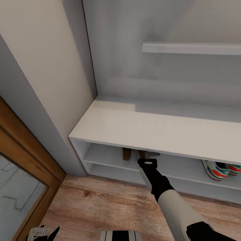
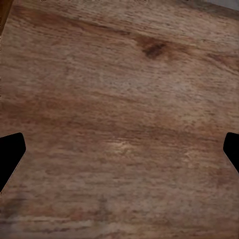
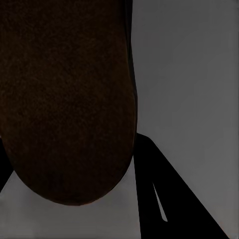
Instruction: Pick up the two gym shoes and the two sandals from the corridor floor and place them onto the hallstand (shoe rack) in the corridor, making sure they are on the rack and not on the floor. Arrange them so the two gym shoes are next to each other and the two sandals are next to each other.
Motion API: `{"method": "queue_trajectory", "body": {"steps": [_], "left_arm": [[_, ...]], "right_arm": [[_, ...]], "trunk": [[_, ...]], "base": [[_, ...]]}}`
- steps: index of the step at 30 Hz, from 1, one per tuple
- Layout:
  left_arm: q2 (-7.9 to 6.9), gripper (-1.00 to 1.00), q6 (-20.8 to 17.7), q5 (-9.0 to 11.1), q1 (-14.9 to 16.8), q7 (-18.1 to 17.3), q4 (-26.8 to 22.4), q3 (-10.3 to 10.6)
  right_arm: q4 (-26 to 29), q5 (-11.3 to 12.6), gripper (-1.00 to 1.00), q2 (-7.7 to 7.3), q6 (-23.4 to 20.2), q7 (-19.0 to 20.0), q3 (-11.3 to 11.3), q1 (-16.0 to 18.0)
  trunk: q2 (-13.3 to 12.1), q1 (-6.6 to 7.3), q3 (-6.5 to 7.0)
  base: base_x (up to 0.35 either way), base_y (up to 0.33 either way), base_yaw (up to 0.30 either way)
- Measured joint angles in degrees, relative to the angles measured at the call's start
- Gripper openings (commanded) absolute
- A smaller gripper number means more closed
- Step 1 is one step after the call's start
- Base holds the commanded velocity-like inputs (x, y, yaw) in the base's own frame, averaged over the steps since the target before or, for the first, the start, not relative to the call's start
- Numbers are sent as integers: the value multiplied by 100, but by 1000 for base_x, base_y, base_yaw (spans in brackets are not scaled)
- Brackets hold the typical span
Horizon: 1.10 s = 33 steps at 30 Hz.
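Note:
The hallstand [image 1: 157,129] is a long white bench with open shelves under its top. My right gripper [image 1: 144,155] reaches into the upper shelf and is shut on one brown sandal [image 3: 64,99], whose dark sole sits close between the fingers [image 3: 164,199]. The other sandal [image 1: 126,154] stands on the same shelf just left of it, mostly hidden under the bench top. Both gym shoes [image 1: 219,169], white with green stripes and red-orange marks, sit side by side on that shelf further right. My left gripper [image 2: 119,154] hangs open over the corridor floor [image 1: 110,201].
A wall and a wood-framed door [image 1: 20,174] close off the left side. A floating white shelf [image 1: 190,48] hangs on the wall above the bench. A lower shelf level [image 1: 110,170] runs beneath the shoes.

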State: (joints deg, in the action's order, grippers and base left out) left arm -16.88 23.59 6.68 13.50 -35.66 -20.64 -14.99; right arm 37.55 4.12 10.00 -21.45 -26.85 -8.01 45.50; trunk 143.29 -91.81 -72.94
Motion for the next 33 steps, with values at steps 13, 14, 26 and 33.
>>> {"method": "queue_trajectory", "body": {"steps": [13,14,26,33], "left_arm": [[0,100,0,2,0,0,0,0],[0,100,0,2,0,0,0,0],[0,100,0,1,0,0,0,-1],[0,100,0,3,0,0,0,-1]], "right_arm": [[0,-1,-100,0,0,2,0,0],[0,-1,-100,0,0,2,0,0],[1,17,100,0,4,-5,3,0],[1,17,100,0,4,-5,3,0]], "trunk": [[0,-1,0],[0,-1,0],[0,-1,0],[0,-1,0]], "base": [[11,9,0],[0,0,0],[0,0,0],[0,0,0]]}}
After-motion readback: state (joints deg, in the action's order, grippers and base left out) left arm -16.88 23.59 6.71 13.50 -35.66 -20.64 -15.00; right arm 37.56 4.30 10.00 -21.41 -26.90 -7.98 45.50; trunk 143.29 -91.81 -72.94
